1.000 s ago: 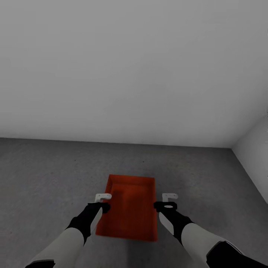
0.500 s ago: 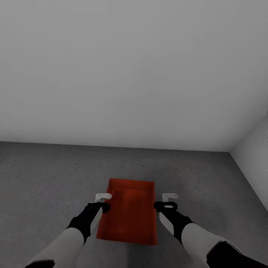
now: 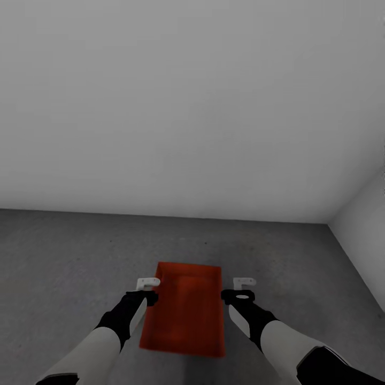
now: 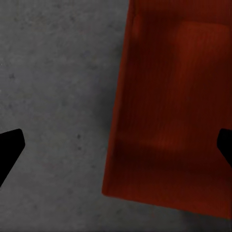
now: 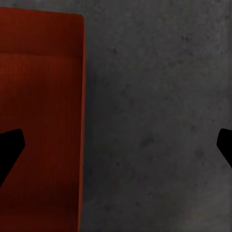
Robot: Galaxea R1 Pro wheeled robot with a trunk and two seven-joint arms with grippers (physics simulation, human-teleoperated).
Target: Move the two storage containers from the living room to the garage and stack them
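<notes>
One orange-red storage container [image 3: 187, 310] lies lidless on the dark grey concrete floor [image 3: 64, 256] of the garage, long side pointing away from me. My left gripper [image 3: 148, 282] hovers open over its left rim, and my right gripper [image 3: 244, 282] hovers open just beyond its right rim. Neither touches it. The left wrist view looks down on the container [image 4: 169, 121] and the floor [image 4: 53, 96], with the black fingertips [image 4: 9, 147] far apart. In the right wrist view the container [image 5: 41, 121] lies beside bare floor [image 5: 154, 121]. I cannot tell whether a second container is nested inside.
A plain pale grey wall [image 3: 187, 107] rises a short way beyond the container. A second wall [image 3: 366, 224] meets it in a corner at the right. Bare concrete stretches to the left and right of the container.
The whole picture has slid downward, so the camera has moved. Both grippers keep their place in the view and stay open. The container looks slightly smaller and lower.
</notes>
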